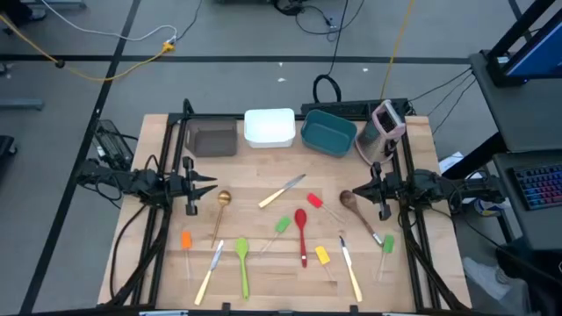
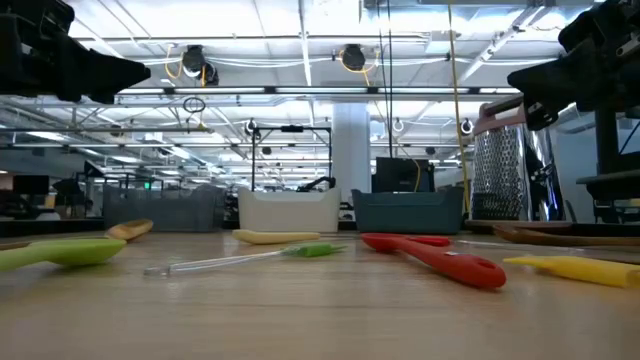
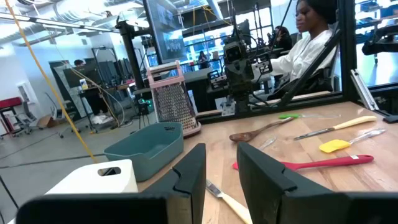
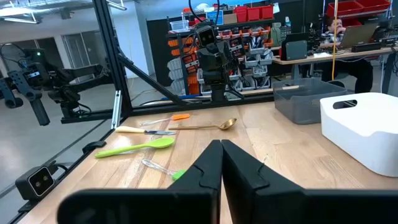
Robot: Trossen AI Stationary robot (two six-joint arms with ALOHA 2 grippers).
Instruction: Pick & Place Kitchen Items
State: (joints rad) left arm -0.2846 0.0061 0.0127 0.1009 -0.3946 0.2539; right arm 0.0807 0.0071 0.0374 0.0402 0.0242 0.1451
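The left knife lies nearest the front edge, the other utensils scattered around the red spoon (image 1: 301, 230); with the left gripper (image 1: 207, 183) slightly apart and the right gripper (image 1: 362, 190) closed, both empty, I'd open wide and descend squarely over one handle.

Three tubs: brown (image 1: 214, 139), white (image 1: 270, 127), teal (image 1: 328, 132). One grater (image 1: 384, 123). Three knives (image 1: 283, 190). Four spoons: gold (image 1: 220, 211), green (image 1: 242, 263), red (image 1: 301, 233), wooden (image 1: 356, 207). Five spatulas (image 1: 322, 255).
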